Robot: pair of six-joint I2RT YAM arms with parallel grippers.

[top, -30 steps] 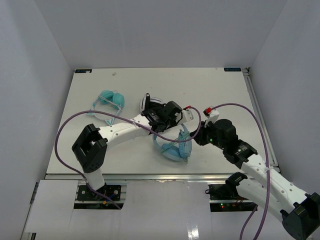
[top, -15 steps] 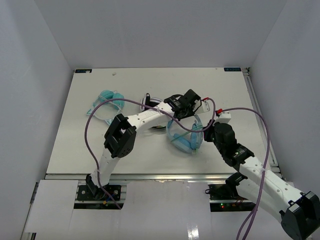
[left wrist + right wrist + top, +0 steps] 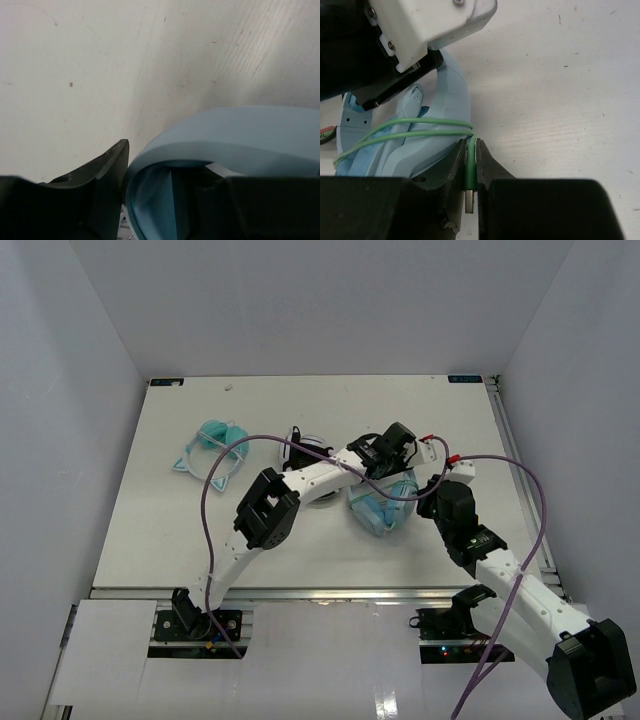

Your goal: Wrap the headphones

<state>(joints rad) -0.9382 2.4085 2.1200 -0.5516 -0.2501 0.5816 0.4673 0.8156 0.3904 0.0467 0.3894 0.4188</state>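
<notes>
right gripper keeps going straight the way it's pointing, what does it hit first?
Probably the headphones: the right gripper, shut on the green cable plug, points at their blue band just ahead. Depth is unclear; it may skim past onto the table.

No legible txt, labels, brands or nos. anywhere.

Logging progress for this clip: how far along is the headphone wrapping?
Done: two turns of the green cable lie across the headphones. In hand: the left gripper is opening around the headband while the right gripper pinches the cable's plug end. Left: probably winding or tucking that last short stretch, then letting go.
</notes>
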